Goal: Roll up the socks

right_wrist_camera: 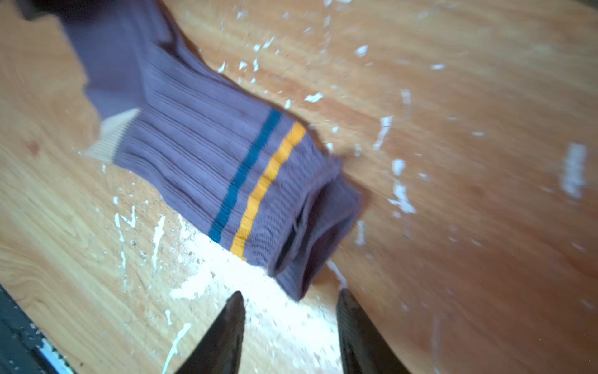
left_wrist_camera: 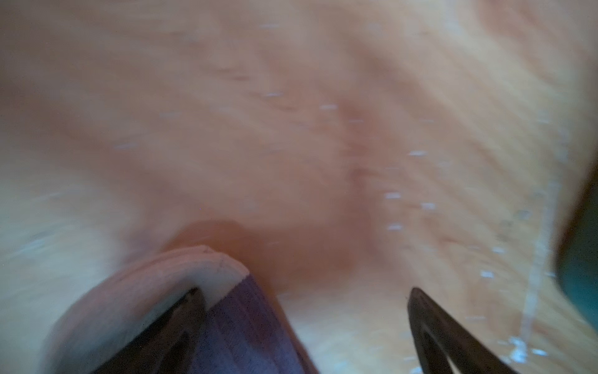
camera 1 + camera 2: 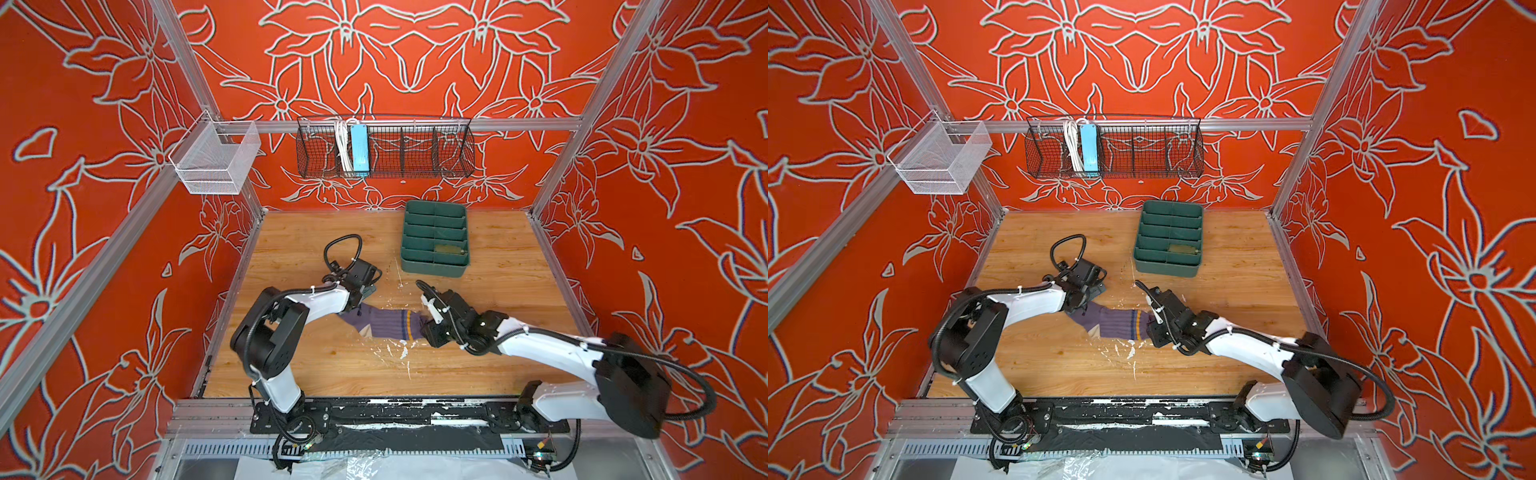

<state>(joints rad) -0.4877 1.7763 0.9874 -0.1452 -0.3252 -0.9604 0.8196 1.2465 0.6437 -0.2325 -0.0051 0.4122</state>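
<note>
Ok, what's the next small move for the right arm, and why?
Probably ease the right gripper forward and close on the cuff of the purple sock: the jaws stand open, the cuff lies just ahead, unpinched. The left gripper is open at the toe.

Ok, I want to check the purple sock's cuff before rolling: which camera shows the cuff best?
The right wrist view: the purple sock lies close up, its cuff mouth and stripes clear. In both top views it is small, the right arm over the cuff's end. The left wrist view shows only the blurred toe.
</note>
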